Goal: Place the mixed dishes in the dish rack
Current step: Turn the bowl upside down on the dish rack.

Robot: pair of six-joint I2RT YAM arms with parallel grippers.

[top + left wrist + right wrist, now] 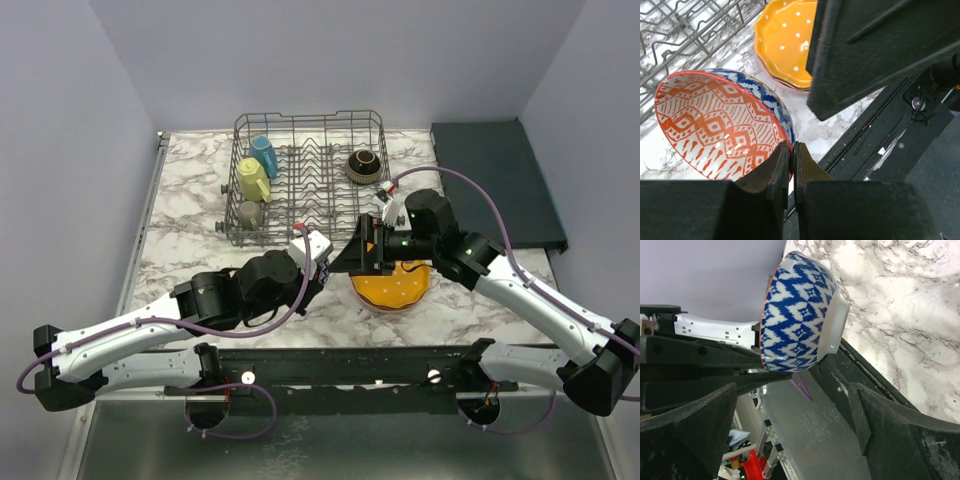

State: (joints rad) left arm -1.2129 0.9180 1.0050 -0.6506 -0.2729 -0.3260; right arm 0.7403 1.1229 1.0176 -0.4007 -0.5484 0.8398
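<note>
My left gripper (791, 150) is shut on the rim of a small bowl (715, 125), red-patterned inside and blue-and-white outside, held tilted above the marble table. In the right wrist view the same bowl (800, 315) hangs just ahead of my right gripper (795, 415), which stands wide open with nothing between its fingers. An orange white-dotted plate (395, 285) lies on a pink plate (785, 84) under the right gripper (362, 255). The dish rack (310, 125) at the back holds a blue mug (263, 155), a yellow-green mug (252, 180), a small grey cup (250, 213) and a dark brown bowl (362, 166).
A dark flat tray (495, 180) lies at the back right beside the rack. The black rail (340, 362) carrying the arm bases runs along the near table edge. Both grippers are close together just in front of the rack.
</note>
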